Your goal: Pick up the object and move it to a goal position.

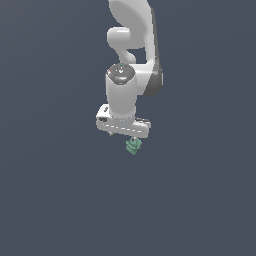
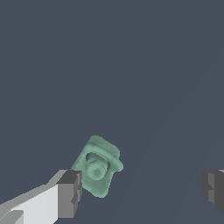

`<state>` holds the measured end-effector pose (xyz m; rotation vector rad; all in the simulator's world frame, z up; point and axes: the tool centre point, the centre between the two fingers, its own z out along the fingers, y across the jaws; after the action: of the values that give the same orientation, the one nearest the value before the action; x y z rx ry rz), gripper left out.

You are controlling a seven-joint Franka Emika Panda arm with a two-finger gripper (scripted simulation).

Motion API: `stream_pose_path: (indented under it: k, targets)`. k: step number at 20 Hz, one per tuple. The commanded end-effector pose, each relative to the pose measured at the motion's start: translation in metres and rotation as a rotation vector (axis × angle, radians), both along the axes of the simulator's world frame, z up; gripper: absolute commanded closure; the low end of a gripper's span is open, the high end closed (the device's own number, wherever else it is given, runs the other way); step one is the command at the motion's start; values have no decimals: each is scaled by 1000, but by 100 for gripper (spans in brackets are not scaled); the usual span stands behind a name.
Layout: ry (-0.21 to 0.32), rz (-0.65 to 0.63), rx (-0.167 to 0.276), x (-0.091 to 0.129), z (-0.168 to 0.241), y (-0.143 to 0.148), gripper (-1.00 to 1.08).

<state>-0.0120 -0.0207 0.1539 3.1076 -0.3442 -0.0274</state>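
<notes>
The object (image 1: 133, 146) is a tiny pale teal-green blocky lump, seen just below the white gripper hand in the exterior view. In the wrist view the object (image 2: 97, 166) lies on the dark grey surface between the two fingers, close beside one dark finger pad (image 2: 70, 192) and far from the other pad (image 2: 213, 189). My gripper (image 2: 142, 190) is open wide and holds nothing. In the exterior view the gripper (image 1: 128, 136) points straight down over the object, and its fingertips are mostly hidden by the hand.
The white arm (image 1: 132, 45) rises behind the gripper toward the top of the exterior view. A plain dark grey surface (image 1: 60, 200) fills everything else. No goal marker shows.
</notes>
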Motion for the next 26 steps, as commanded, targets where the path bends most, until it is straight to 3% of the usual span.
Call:
stream_pose_path:
  k: [1, 16, 26]
  targets:
    - [-2, -53, 2, -2, -7, 6, -92]
    - [-16, -410, 7, -20, -48, 38, -92]
    - [-21, -539, 7, -28, -62, 48, -92]
